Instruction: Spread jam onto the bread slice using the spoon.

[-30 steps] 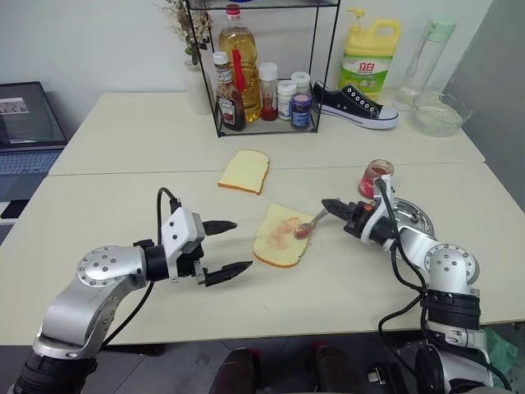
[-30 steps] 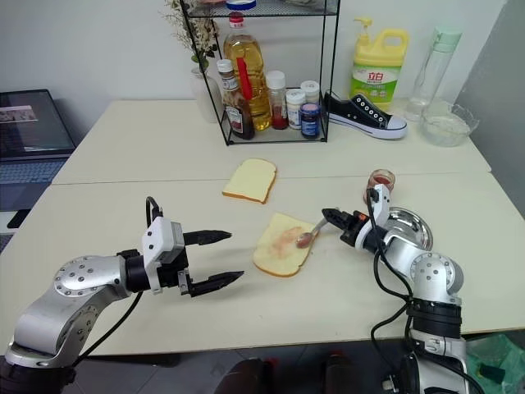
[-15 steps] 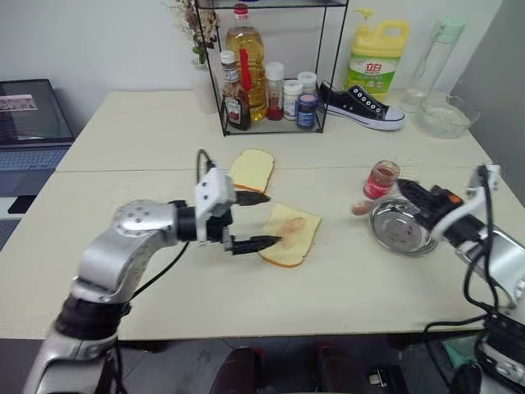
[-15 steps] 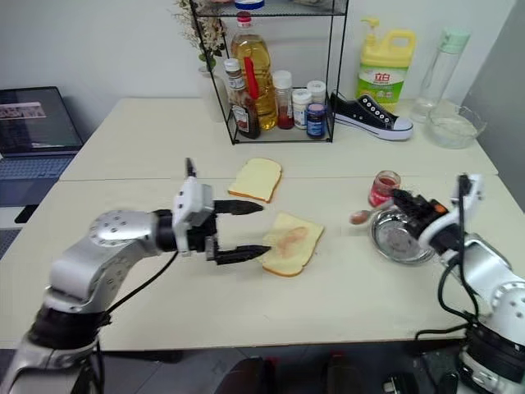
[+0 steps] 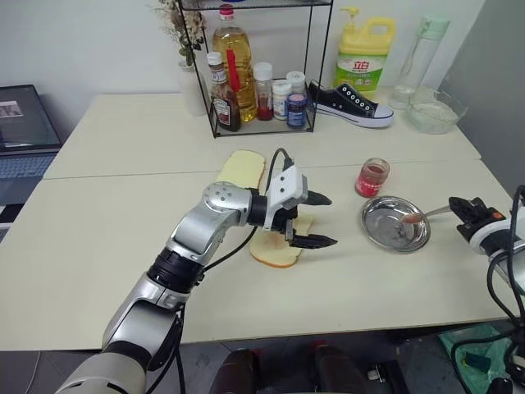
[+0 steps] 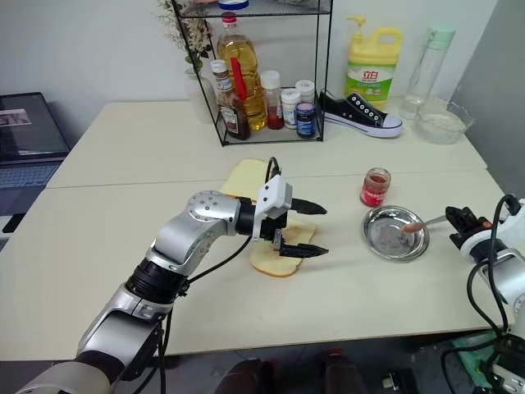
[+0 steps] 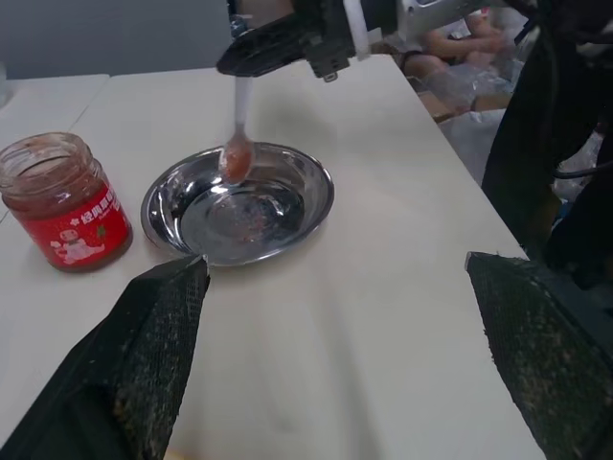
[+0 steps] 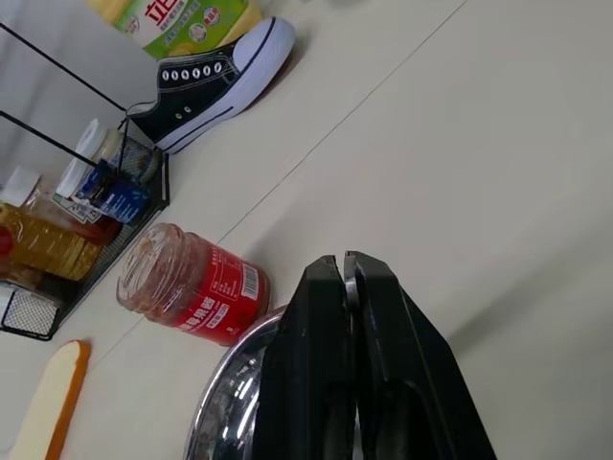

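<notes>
Left wrist view: spoon (image 7: 237,144) bowl red-stained.

cream table (image 5: 98,238), bread slice (image 5: 275,250), steel plate (image 5: 396,223)

Yellow detergent jug (image 5: 358,57): label "立白". Red jam jar (image 7: 63,203): label illegible.

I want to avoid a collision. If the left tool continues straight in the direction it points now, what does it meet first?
Probably the right gripper and its spoon: the open left tool points nearly level towards them, over the steel plate, the jam jar off to one side. Depth is uncertain.
</notes>
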You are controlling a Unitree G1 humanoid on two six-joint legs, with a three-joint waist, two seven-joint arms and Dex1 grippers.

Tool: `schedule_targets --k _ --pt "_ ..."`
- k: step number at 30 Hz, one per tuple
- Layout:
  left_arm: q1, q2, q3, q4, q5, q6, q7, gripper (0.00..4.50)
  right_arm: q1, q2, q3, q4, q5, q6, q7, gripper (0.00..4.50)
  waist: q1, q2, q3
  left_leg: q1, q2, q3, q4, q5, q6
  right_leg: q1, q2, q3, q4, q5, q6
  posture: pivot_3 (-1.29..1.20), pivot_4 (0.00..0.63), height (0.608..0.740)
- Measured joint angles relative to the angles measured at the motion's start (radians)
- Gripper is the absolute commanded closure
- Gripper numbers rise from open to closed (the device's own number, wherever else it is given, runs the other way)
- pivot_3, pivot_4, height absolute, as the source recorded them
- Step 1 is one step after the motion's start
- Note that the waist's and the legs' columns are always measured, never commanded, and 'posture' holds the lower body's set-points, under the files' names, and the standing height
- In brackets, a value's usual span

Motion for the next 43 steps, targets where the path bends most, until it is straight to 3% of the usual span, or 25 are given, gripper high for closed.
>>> schedule_targets --k 12,15,26,30,33,37,43 --pt "0.025 -0.01 0.001 0.007 0.011 -0.002 0.001 0.0 -0.04 -0.007 -0.059 0.267 -0.068 -0.067 0.2 4.47 0.003 0.0 0.0 0.001 -0.001 -0.001 0.001 0.0 0.0 0.002 -0.002 -0.001 0.0 0.0 0.0 0.0 0.15 0.74" --pt "0.027 -0.014 0.001 0.007 0.013 -0.003 0.0 0.0 -0.038 -0.009 -0.063 0.3 -0.091 -0.068 0.221 3.86 0.004 0.0 0.0 0.001 -0.001 -0.002 0.001 0.0 0.0 0.003 -0.002 -0.001 0.0 0.0 0.0 0.0 0.15 0.74" --pt "-0.01 -0.034 0.034 0.038 0.023 -0.016 0.019 0.0 -0.004 -0.008 -0.13 0.307 -0.103 -0.062 0.208 0.02 0.003 0.0 0.0 0.001 -0.001 -0.002 0.001 0.0 0.0 0.003 -0.002 -0.001 -0.001 0.0 0.0 0.0 0.15 0.74" --pt "-0.012 -0.021 0.075 0.051 0.023 -0.015 0.04 0.0 0.038 -0.02 -0.169 0.212 -0.094 -0.04 0.165 0.02 0.003 0.001 0.0 0.001 -0.001 -0.002 0.001 0.0 0.0 0.003 -0.002 -0.001 -0.001 0.0 0.0 0.0 0.15 0.74" --pt "-0.009 0.027 0.139 0.053 0.021 -0.007 0.08 0.0 0.152 -0.114 -0.126 0.048 -0.168 -0.038 0.185 0.02 0.003 0.002 0.0 0.0 -0.001 -0.002 0.0 0.0 0.0 0.002 -0.002 -0.001 -0.001 0.0 0.0 0.0 0.15 0.74" --pt "0.064 0.188 0.263 0.051 0.016 0.036 0.101 0.0 0.375 -0.244 -0.02 -0.243 -0.296 -0.049 0.33 0.02 -0.01 0.002 0.0 0.003 0.001 -0.004 -0.002 0.0 0.0 0.002 0.002 0.0 -0.001 0.0 0.0 0.0 0.15 0.74" --pt "0.259 0.408 0.368 0.055 0.002 0.103 0.051 0.0 0.579 -0.354 -0.006 -0.476 -0.3 -0.031 0.594 0.02 -0.001 0.0 0.001 0.001 0.0 -0.008 0.0 0.0 0.0 0.002 0.001 -0.002 -0.001 0.0 0.0 0.0 0.15 0.74"
